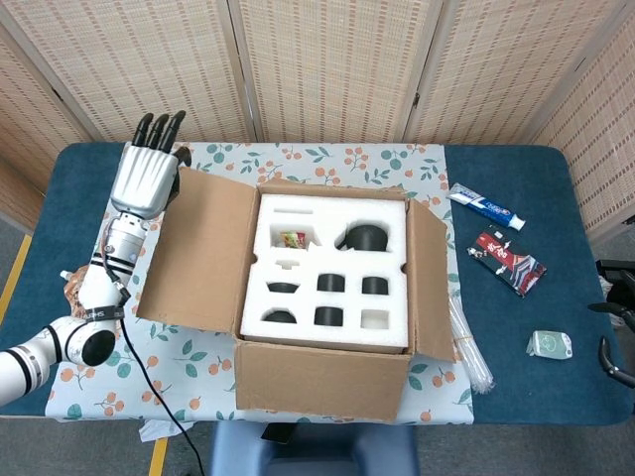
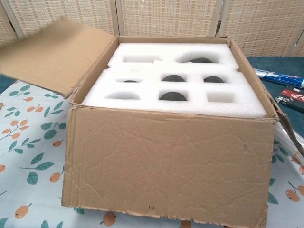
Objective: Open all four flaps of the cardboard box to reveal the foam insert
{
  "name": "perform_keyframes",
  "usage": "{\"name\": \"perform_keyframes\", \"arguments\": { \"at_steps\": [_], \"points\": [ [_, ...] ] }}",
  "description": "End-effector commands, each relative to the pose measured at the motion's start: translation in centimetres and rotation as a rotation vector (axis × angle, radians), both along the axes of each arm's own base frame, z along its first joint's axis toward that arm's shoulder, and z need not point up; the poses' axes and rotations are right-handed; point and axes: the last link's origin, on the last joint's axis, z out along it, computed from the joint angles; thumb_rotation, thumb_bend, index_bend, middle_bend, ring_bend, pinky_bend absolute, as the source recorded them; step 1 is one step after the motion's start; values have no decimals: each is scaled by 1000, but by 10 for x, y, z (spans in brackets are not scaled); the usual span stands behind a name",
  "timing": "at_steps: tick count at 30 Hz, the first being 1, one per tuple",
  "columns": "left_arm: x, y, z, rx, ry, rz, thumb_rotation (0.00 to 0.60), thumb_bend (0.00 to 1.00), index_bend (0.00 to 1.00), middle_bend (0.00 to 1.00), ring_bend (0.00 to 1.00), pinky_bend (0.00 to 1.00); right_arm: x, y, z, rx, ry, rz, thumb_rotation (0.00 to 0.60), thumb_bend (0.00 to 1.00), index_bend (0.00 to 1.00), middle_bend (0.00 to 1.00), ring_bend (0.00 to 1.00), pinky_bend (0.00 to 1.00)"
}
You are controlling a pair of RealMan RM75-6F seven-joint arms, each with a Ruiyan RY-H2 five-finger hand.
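The cardboard box point(image 1: 322, 382) stands in the middle of the table with its white foam insert point(image 1: 327, 273) uncovered; dark items sit in several cutouts. Its left flap point(image 1: 193, 253) lies folded out to the left, blurred in the chest view point(image 2: 57, 54). My left hand point(image 1: 147, 180) is at that flap's far outer corner, fingers straight and pointing away from me, holding nothing. The right flap point(image 1: 429, 283) leans outward. The front wall point(image 2: 166, 166) fills the chest view, with the foam insert point(image 2: 175, 88) above it. My right hand shows only at the right edge of the head view.
A floral cloth point(image 1: 198, 372) lies under the box. A toothpaste tube point(image 1: 486, 206), a red and black packet point(image 1: 508, 263) and a small pale object point(image 1: 549, 344) lie on the blue table to the right. An orange pouch point(image 1: 69, 290) sits at the left edge.
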Motion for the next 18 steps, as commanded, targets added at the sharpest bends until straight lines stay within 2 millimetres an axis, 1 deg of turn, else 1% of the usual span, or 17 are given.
{"name": "perform_keyframes", "arguments": {
  "at_steps": [1,4,6,9,10,11,12,13,16,17,18],
  "points": [
    [-11,2,5,10,-11,33,600,1000,408,39,0,0,0,0,0,-1,0,-4,388,651,291,0,0,0],
    [-21,2,9,17,-27,64,600,1000,374,39,0,0,-1,0,0,-3,0,-7,385,651,291,0,0,0],
    [-30,-2,12,13,-49,84,600,1000,334,39,0,0,-1,-1,0,-4,7,-8,387,651,291,0,0,0],
    [-48,-21,13,-39,-113,111,600,1000,222,39,0,0,-1,-2,0,-7,24,-10,387,651,291,0,0,0],
    [-56,-33,14,-63,-136,112,600,999,174,39,0,0,-2,-2,0,-16,40,-14,388,651,291,0,0,0],
    [-64,-43,15,-76,-151,110,600,989,151,39,0,0,-2,-3,0,-24,56,-18,388,651,291,0,0,0],
    [-72,-54,16,-86,-166,102,600,962,126,39,0,0,-2,-3,-1,-32,68,-22,388,651,291,0,0,0],
    [-84,-70,17,-93,-194,96,600,911,110,38,0,0,-2,-4,-3,-38,82,-27,389,651,291,0,0,0],
    [-112,-111,20,-72,-245,98,600,792,99,33,0,0,-1,-8,-10,-40,114,-48,393,651,291,0,0,0],
    [-124,-129,20,-61,-265,107,600,767,97,30,0,0,0,-10,-14,-40,136,-58,395,651,291,0,0,0],
    [-132,-143,19,-56,-275,116,600,748,96,28,0,0,1,-12,-17,-40,156,-64,397,650,291,0,0,0]
  ]
}}
